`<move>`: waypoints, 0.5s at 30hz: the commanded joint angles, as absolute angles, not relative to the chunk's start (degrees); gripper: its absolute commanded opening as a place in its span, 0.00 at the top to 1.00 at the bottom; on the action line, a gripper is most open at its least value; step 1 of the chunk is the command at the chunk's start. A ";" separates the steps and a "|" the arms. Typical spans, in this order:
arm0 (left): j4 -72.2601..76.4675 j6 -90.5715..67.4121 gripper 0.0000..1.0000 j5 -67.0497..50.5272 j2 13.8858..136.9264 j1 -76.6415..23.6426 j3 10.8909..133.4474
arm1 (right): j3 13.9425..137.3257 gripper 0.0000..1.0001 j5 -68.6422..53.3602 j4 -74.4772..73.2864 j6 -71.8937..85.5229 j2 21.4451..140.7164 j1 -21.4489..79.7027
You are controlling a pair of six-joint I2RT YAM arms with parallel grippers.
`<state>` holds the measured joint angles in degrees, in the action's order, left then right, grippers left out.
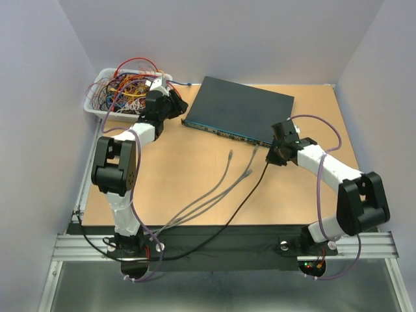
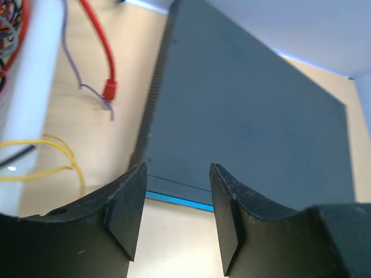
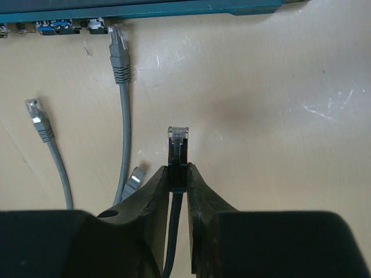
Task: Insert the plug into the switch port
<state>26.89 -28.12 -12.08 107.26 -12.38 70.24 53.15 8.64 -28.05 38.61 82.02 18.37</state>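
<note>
The switch (image 1: 237, 110) is a flat dark grey-blue box lying at the back of the table, its teal port edge (image 3: 145, 10) facing the arms. My right gripper (image 3: 178, 174) is shut on the black plug (image 3: 178, 143) of a black cable. The plug's clear tip points at the port edge from a short way in front of it. My left gripper (image 2: 177, 214) is open and holds nothing. It hovers at the switch's left front corner (image 2: 174, 200), with the switch's top (image 2: 249, 116) just beyond its fingers. From above, the right gripper (image 1: 273, 153) is near the switch's right front end.
Three loose grey cables lie in front of the switch; one plug (image 3: 119, 46) nearly touches the ports, the others (image 3: 36, 113) (image 3: 134, 176) lie nearer. A white tray (image 1: 97, 104) full of tangled coloured wires sits at the back left, and a red-tipped wire (image 2: 109, 90) trails from it.
</note>
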 commanded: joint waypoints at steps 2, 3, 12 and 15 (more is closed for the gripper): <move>27.77 -24.35 0.42 -17.57 109.86 -11.69 76.81 | 58.00 1.00 9.40 -25.76 35.69 88.15 18.02; 27.77 -23.82 0.42 -17.93 110.73 -11.69 77.25 | 58.53 0.99 9.49 -24.97 35.68 88.94 18.02; 26.90 -24.08 0.42 -19.95 114.17 -11.60 81.03 | 65.04 0.99 8.70 -23.29 34.19 97.20 17.93; 25.93 -23.99 0.43 -20.21 114.26 -11.60 81.30 | 66.44 1.00 9.75 -23.03 33.40 98.87 17.84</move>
